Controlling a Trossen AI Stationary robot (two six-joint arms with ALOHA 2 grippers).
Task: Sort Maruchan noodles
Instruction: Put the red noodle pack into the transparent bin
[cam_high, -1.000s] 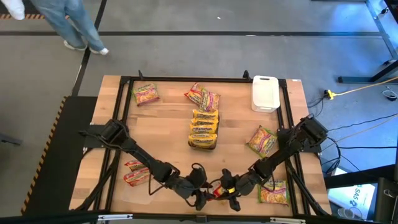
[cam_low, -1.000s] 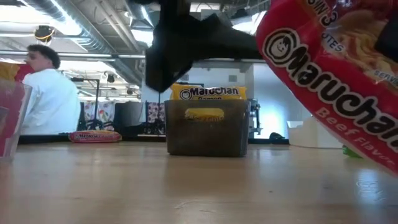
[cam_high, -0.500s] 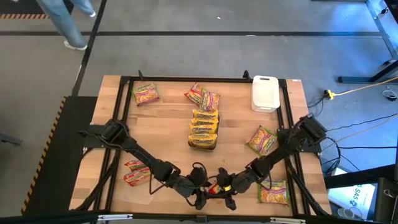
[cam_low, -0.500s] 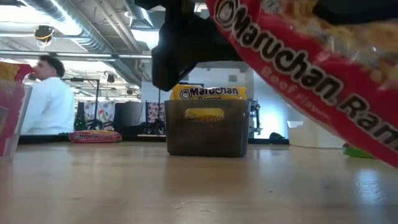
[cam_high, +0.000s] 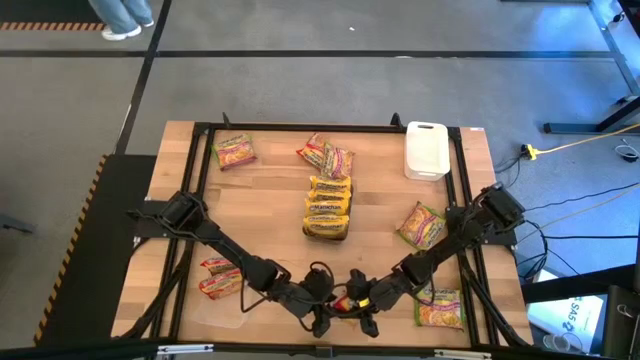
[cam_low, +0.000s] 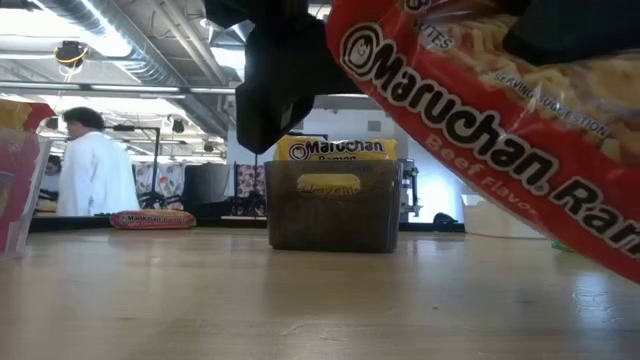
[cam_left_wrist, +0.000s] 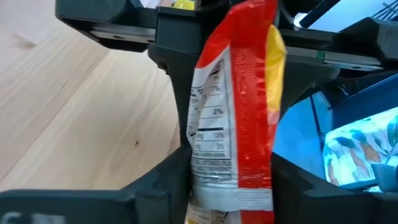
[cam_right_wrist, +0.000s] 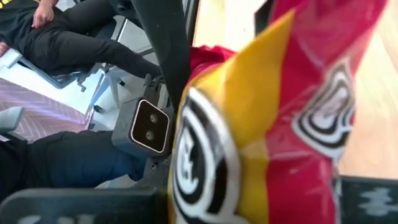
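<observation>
A: Red packet (cam_high: 346, 303) sits at the near edge of the worktop (cam_high: 260, 210), mid-width, up off the wood between both grippers.

B: Who has it?

A: Left gripper (cam_high: 327, 308) has its fingers (cam_left_wrist: 161, 180) pressed on both sides of the packet in the left wrist view, so it's clamped on. Right gripper (cam_high: 362, 305) is right against the packet too; the right wrist view is filled with the wrapper, jaws narrow, but can't tell if it's actually gripping.

B: Other packets?

A: Yellow stack (cam_high: 327, 207) in the dark tray (cam_low: 332, 206) at the worktop's middle. Two red ones (cam_high: 218, 277) near the left edge. Green-pink ones: one (cam_high: 234, 151) at the far-left corner, a pair (cam_high: 327, 156) at the far edge's middle, one (cam_high: 422, 226) by the right edge, one (cam_high: 439, 307) at the near-right corner.

B: Anything else?

A: White tray (cam_high: 426, 149) at the far-right corner. Person in white (cam_low: 96, 165) in the room behind, low view. Someone's legs (cam_high: 125, 14) on the floor past the far-left corner.
</observation>
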